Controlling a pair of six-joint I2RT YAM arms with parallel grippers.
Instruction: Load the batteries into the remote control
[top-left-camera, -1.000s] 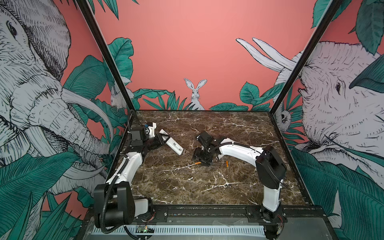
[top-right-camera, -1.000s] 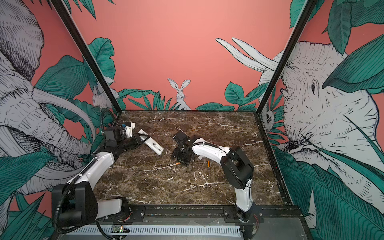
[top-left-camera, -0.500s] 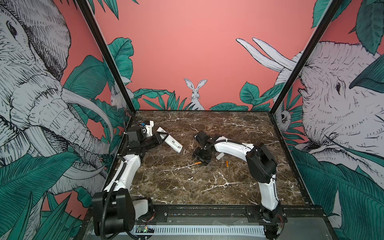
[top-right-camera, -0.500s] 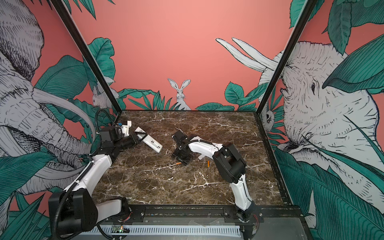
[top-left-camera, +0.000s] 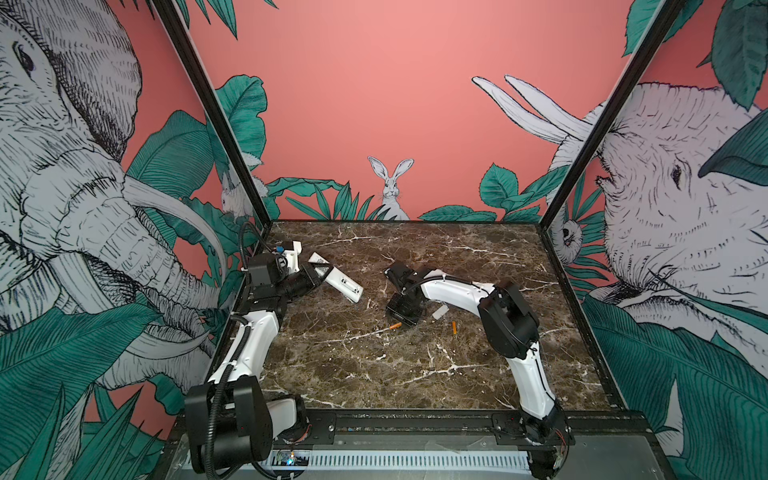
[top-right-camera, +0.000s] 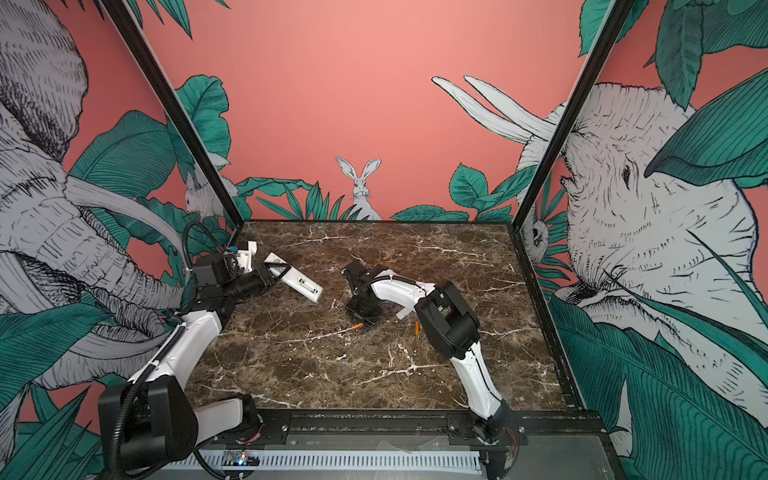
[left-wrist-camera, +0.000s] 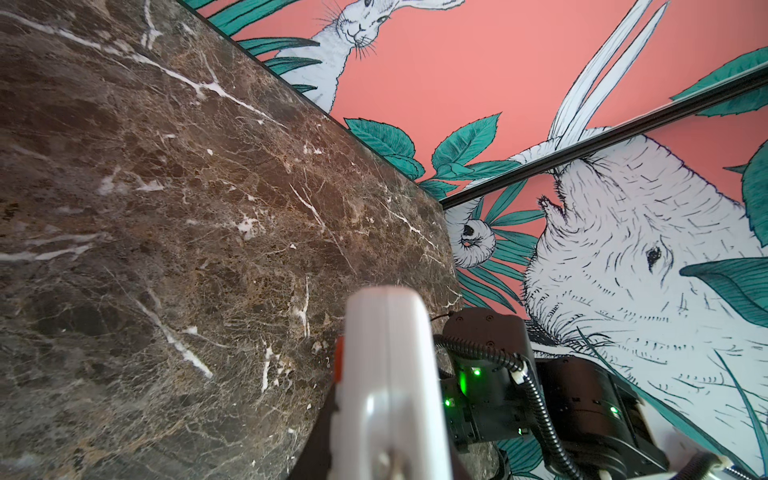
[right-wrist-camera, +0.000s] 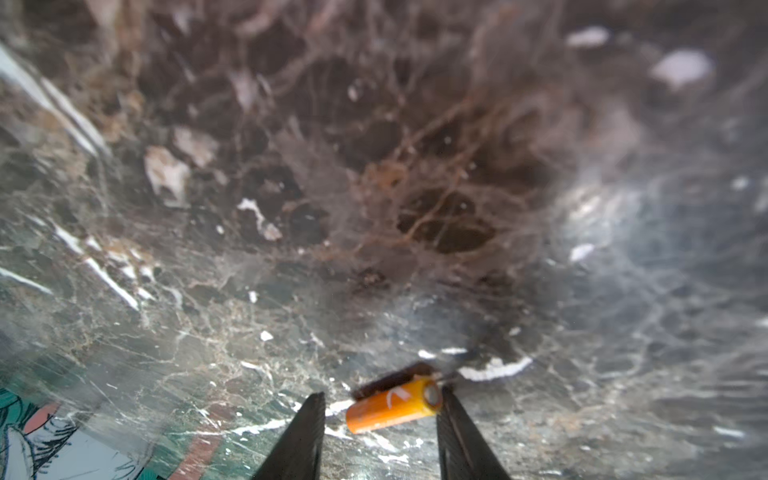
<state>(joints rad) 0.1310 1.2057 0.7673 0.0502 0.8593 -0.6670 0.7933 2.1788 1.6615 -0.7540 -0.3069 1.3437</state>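
Right wrist view: one smooth orange cylindrical battery (right-wrist-camera: 392, 405) lies on the veined brown marble worktop (right-wrist-camera: 374, 208) between the right jaws, which stand open, one tip against its end. In a top view a second battery (top-left-camera: 454, 328) lies nearer the right edge. Near the far left corner the left jaws are clamped on the one slim white remote control (top-left-camera: 341, 283), tilted.

No text can be read. The orange battery (right-wrist-camera: 392, 405) bears a white mark, too blurred to read; dark markings on the remote control (top-left-camera: 345, 284) are too small.
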